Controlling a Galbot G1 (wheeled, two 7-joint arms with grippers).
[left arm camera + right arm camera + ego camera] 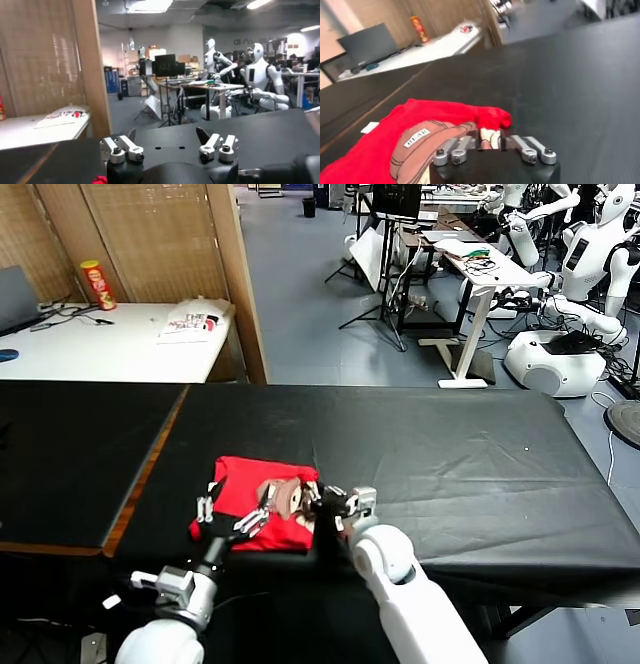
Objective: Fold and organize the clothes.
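The clothes (250,502), a red T-shirt, lie folded into a small bundle near the front edge of the black table (450,454), brown-and-white print facing up. My left gripper (232,518) hovers open over the bundle's left front part. In the left wrist view it (167,136) holds nothing, with only a red scrap of the clothes (100,179) showing. My right gripper (322,502) sits at the bundle's right edge. In the right wrist view it (488,138) is closing on a printed fold of the clothes (420,125).
A second black table (70,454) adjoins on the left, with a wooden strip (150,464) at the seam. Behind it stands a white table (110,344) with a red can (97,284) and a white printed bag (192,324). Desks and other robots (590,254) fill the far right.
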